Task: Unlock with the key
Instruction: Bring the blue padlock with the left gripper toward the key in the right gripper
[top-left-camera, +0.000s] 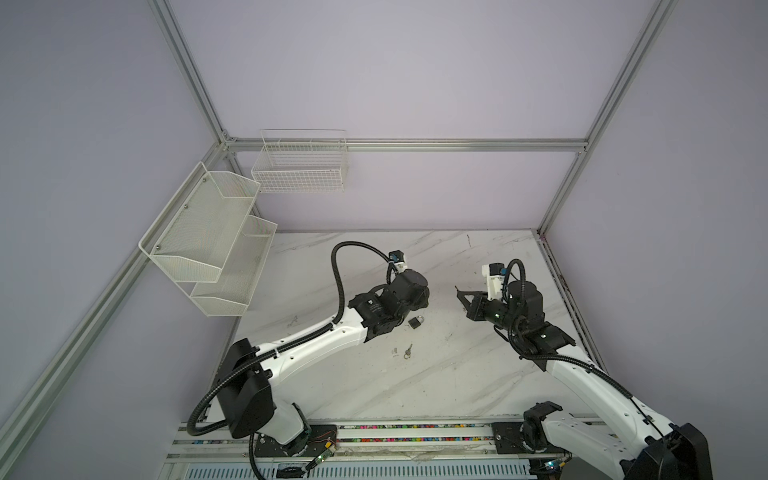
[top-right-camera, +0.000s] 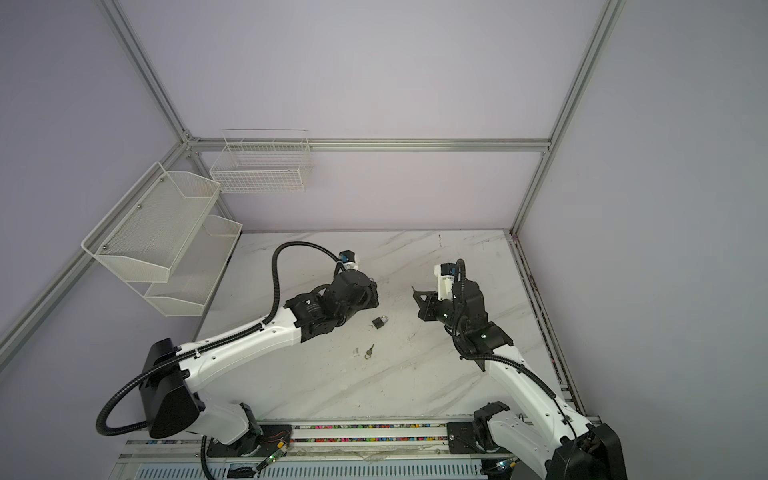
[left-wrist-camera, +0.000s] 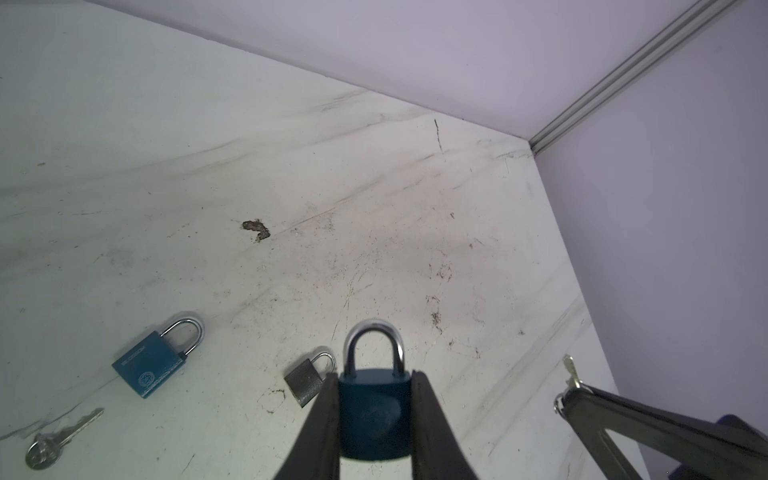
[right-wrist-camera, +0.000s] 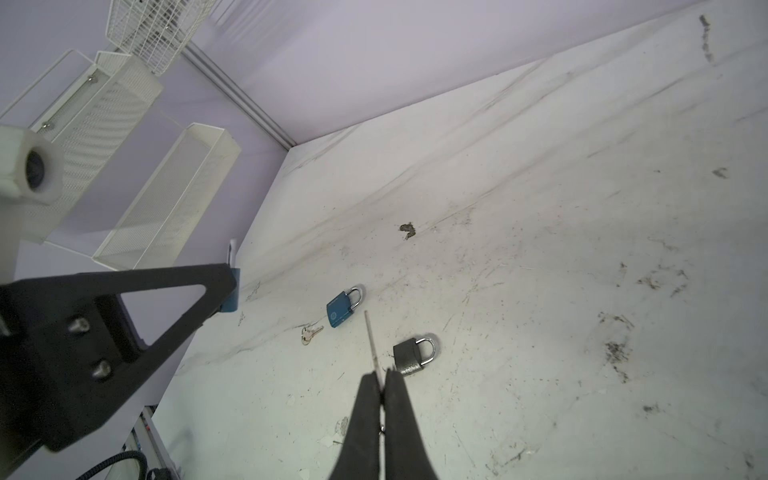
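Note:
My left gripper (left-wrist-camera: 374, 376) is shut on a dark blue padlock (left-wrist-camera: 374, 419), one finger on each side of its body, the silver shackle (left-wrist-camera: 374, 340) pointing away from the wrist. My right gripper (right-wrist-camera: 382, 376) is shut on a key (right-wrist-camera: 371, 340), whose thin blade sticks out past the fingertips. In the left wrist view the same key (left-wrist-camera: 571, 372) shows to one side of the held padlock, apart from it. In both top views the right gripper (top-left-camera: 462, 293) (top-right-camera: 417, 294) faces the left wrist; the left gripper's fingers are hidden under it.
On the marble table (top-left-camera: 457, 374) lie a lighter blue padlock (left-wrist-camera: 149, 370), a small grey padlock (left-wrist-camera: 307, 380) (top-left-camera: 415, 322) and a spare key (left-wrist-camera: 58, 436) (top-left-camera: 408, 351). A white mesh shelf (top-left-camera: 208, 237) and a wire basket (top-left-camera: 299, 166) hang on the walls at the back left.

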